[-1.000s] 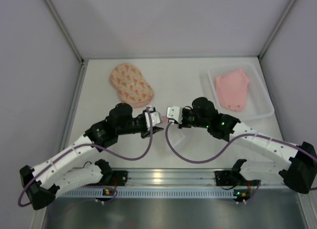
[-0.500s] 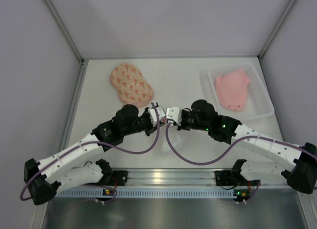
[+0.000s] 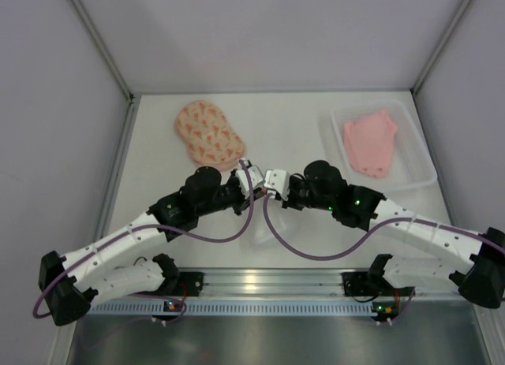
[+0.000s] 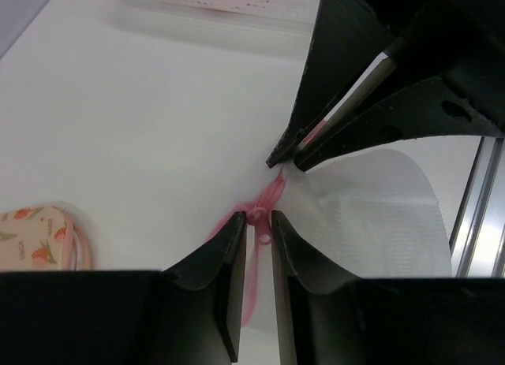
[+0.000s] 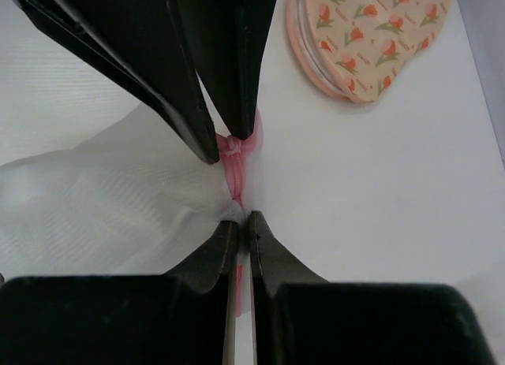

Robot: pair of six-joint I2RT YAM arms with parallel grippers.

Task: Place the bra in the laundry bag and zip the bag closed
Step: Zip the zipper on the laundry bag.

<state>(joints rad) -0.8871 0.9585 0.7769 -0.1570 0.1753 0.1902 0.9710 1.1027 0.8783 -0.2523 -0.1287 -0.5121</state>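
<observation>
A padded piece (image 3: 209, 134), peach with a red-orange print, lies flat at the back left (image 5: 371, 34). The salmon-pink bra (image 3: 369, 143) rests in the clear tray (image 3: 418, 174) at the back right. Both grippers meet tip to tip at the table's middle over a white mesh pouch (image 4: 371, 215) with a pink zip. My right gripper (image 5: 243, 217) is shut on the pouch's pink-edged rim. My left gripper (image 4: 258, 217) stands narrowly open, with the pink zipper pull (image 4: 267, 237) between its fingertips and a gap showing beside it.
Grey walls close the table in at the back and on both sides. A metal rail (image 3: 260, 282) runs along the near edge between the arm bases. Purple cables (image 3: 300, 251) loop down from both wrists.
My left gripper has shifted and turned a little, its tips facing the right gripper's, and its jaws have narrowed around the zipper pull. The right arm has barely shifted.
</observation>
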